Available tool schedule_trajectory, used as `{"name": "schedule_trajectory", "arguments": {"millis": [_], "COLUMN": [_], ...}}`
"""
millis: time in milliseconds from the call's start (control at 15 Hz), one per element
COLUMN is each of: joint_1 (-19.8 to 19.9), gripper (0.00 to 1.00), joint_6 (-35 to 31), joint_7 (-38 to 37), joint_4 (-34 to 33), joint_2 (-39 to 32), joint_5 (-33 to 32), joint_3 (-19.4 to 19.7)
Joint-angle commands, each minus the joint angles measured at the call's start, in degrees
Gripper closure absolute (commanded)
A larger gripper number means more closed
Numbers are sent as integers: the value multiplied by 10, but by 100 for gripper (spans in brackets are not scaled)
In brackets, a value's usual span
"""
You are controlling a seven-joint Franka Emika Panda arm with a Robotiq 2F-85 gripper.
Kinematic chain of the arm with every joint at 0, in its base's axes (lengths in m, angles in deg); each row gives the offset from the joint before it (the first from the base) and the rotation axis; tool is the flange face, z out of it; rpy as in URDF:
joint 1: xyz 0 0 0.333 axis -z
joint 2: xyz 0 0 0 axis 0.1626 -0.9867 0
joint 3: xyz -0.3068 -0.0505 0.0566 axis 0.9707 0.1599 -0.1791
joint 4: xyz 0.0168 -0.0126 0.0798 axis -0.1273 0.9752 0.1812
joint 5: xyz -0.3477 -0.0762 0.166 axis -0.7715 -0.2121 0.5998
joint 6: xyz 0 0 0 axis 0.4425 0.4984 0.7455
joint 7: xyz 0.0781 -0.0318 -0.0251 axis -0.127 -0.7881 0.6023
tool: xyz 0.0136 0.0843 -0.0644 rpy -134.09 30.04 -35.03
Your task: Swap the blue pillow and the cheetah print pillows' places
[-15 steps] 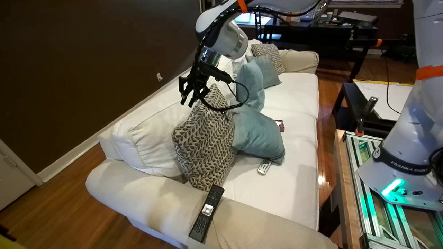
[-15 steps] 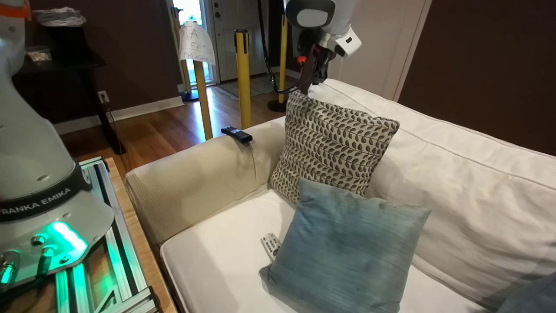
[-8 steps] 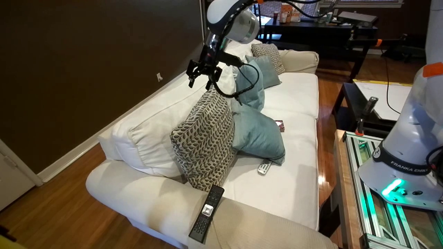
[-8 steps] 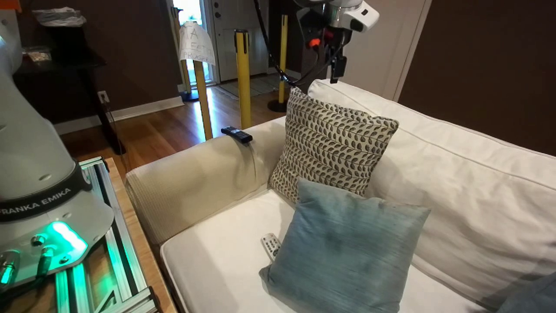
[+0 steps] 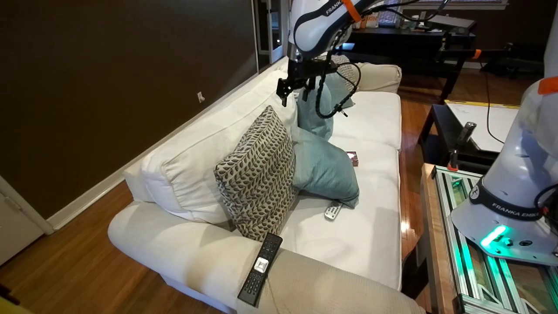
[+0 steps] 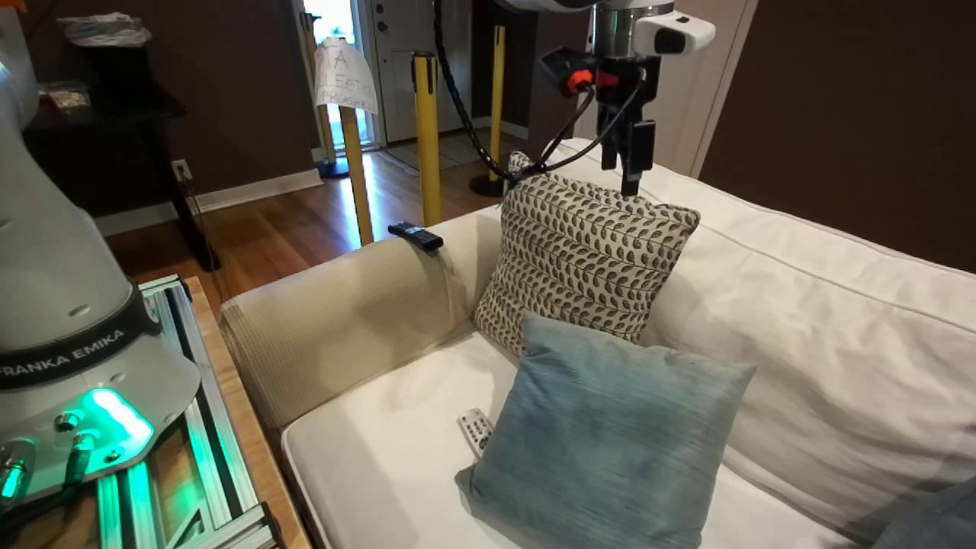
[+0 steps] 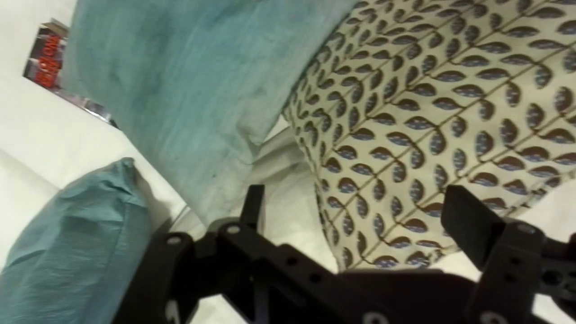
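Nearest in an exterior view, the teal throw pillow (image 6: 610, 438) lies tilted on the sofa (image 6: 381, 435); higher up, the jaws hang spread, gripping nothing; farther, the leaf-print throw pillow (image 6: 587, 263) leans back beside the armrest (image 6: 343, 320). I'd judge neither swapped yet, so both moves remain.

In an exterior view, a long white fabric sofa (image 5: 366, 237) carries near centre a square cream leaf-print cloth pillow (image 5: 259, 176) and a square teal-blue cloth pillow (image 5: 324, 168). A slim white plastic remote (image 5: 332, 212) lies right of centre, a long black plastic remote (image 5: 260, 270) at bottom centre.
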Motion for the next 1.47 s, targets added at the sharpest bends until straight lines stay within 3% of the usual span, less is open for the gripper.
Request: {"name": "schedule_trajectory", "arguments": {"millis": [0,400,733,1067,1400], "joint_1": [-13,-3,1,-1,3], "gripper": [0,0,0,0,0], "joint_6": [6,-53,-169,-264,-286], "joint_7": [-63,-92,-87,-77,-64], "joint_4": [34,76,100,78,38], "joint_2": [0,-42,-107,-185,-253], "joint_5": [-79,-89,-61,-3,55], "joint_3": [29,41,47,43,21]}}
